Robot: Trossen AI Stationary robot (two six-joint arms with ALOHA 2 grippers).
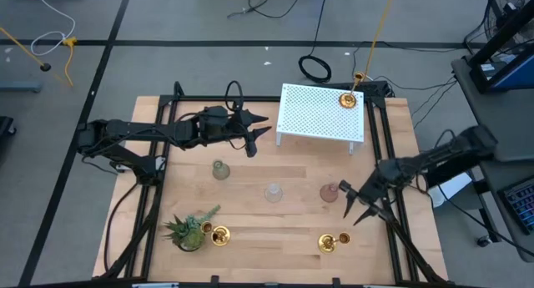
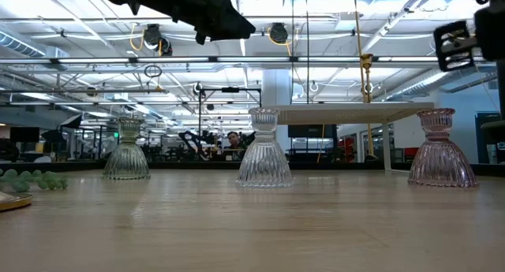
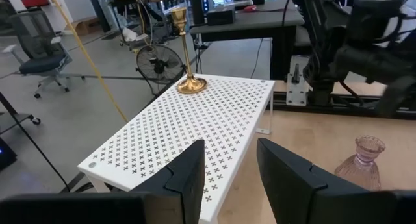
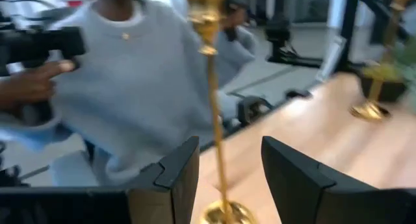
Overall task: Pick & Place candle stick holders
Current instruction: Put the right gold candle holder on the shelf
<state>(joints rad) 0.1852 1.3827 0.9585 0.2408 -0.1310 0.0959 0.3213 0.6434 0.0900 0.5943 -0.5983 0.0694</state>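
Note:
Three glass candle stick holders stand in a row mid-table: greenish, clear and pinkish. One brass holder stands on the white perforated shelf. Another is beside the potted plant, and a third is near the front edge. My right gripper is open, just right of the pinkish holder. It points toward the front brass holder, which stands upright ahead of its fingers. My left gripper hangs open and empty above the table, left of the shelf.
Black frame rails run along the table's left side and right side. A person in a grey top stands beyond the table's near edge. Bare wood lies between the glass row and the front brass holders.

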